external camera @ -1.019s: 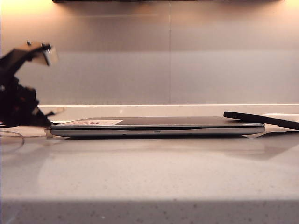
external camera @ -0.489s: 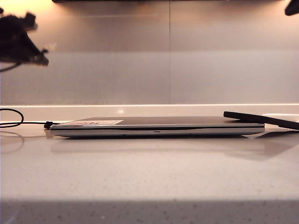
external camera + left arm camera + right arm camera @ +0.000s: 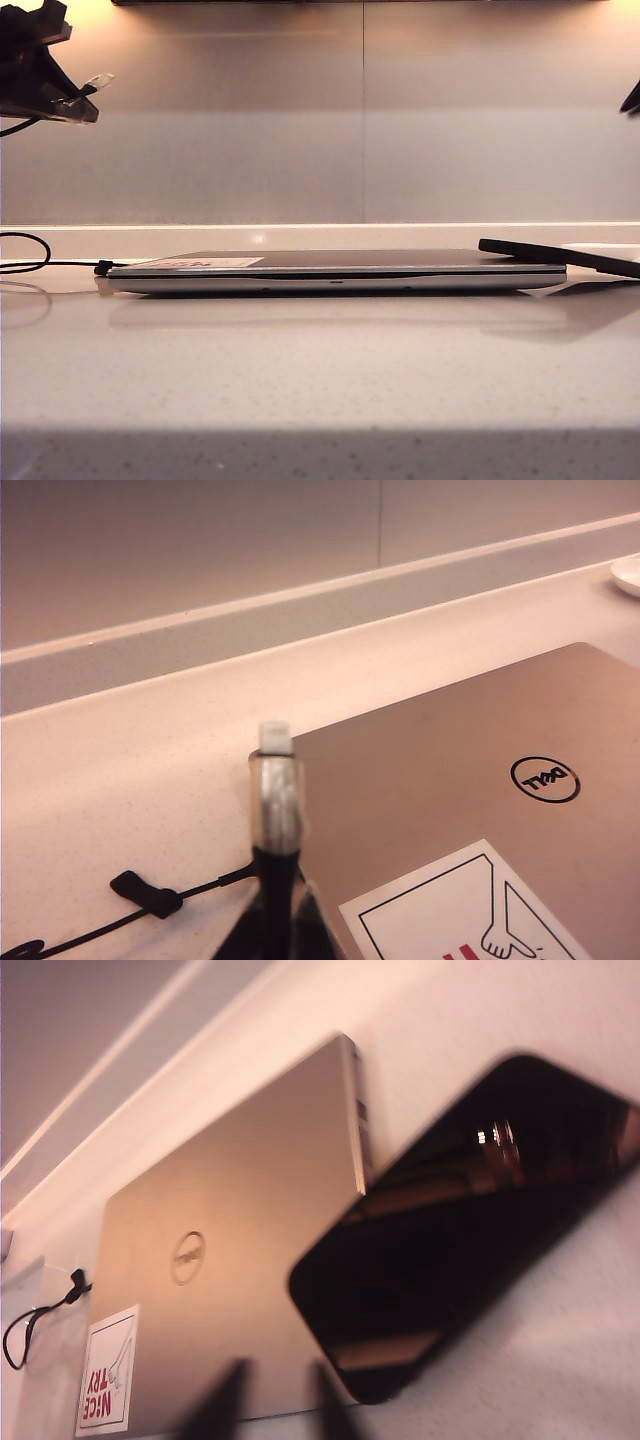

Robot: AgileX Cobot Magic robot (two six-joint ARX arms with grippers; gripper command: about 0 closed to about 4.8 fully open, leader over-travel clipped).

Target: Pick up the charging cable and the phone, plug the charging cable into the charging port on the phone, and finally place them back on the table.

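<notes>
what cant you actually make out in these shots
- Right claw: wrist view blurs its fingers; exterior view's right edge cuts it off.
- Phone: far end runs past the exterior view's right edge.
- Cable: its run leaves the exterior view's left edge.
- Left claw: the cable's plug hides its tips.

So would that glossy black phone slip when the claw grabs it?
Possibly: the flat glossy black phone mirrors the lights, so it looks slick. It seems stiff, and one end rests propped on the silver laptop, so pushing may slide it off.

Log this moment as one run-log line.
left end effector: shut, raised | right end effector: open above phone | phone: propped on laptop | cable: plug end in left end effector
</notes>
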